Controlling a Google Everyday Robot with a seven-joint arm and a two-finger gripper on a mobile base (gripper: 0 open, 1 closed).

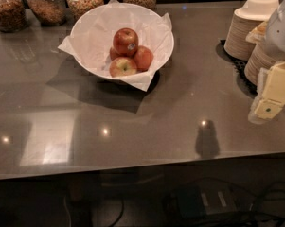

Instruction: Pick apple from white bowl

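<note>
Nothing is lifted yet: the stickered red apple sits atop the other apples in the white bowl on the worktop. The gripper hangs at the right edge, well apart from the bowl, and it is open. Reaching, grasping and lifting remain.

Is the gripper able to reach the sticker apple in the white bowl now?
Probably yes: the apple sits topmost in the open white bowl, and nothing stands between it and the gripper at the right edge.
</note>
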